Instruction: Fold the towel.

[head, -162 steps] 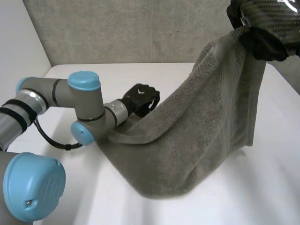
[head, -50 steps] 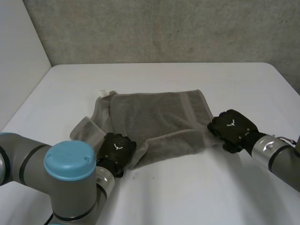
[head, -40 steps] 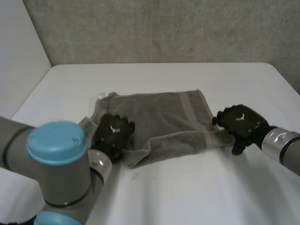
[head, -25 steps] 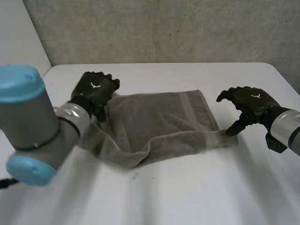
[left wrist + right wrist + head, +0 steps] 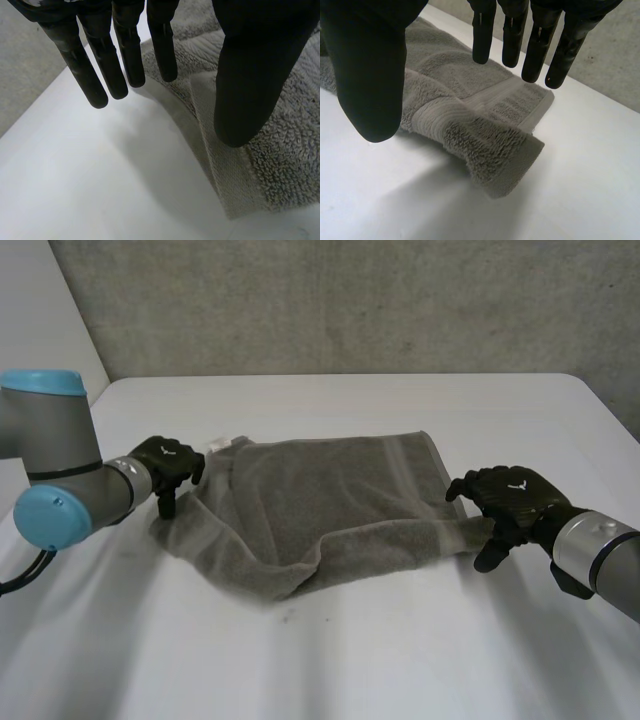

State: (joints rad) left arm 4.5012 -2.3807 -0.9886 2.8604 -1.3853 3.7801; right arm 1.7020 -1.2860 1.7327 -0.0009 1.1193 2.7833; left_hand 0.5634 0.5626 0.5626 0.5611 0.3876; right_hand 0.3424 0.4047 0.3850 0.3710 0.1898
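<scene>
The towel [image 5: 340,500] is down on the table [image 5: 400,640] now, roughly doubled, with left hand [image 5: 168,465] and right hand [image 5: 510,498] both off it, fingers straight, so I reckon fold one's done.

1. The towel [image 5: 330,510] lies lumpy in the middle of the white table [image 5: 380,660]. It is the only thing in my way.
2. In front of the towel I have a wide stretch of bare table.
3. Behind the towel there is bare table up to the grey wall [image 5: 350,300].
4. My left hand [image 5: 168,466] is at the towel's left edge and my right hand [image 5: 510,502] is at its right front corner. Bare table lies past both.
</scene>
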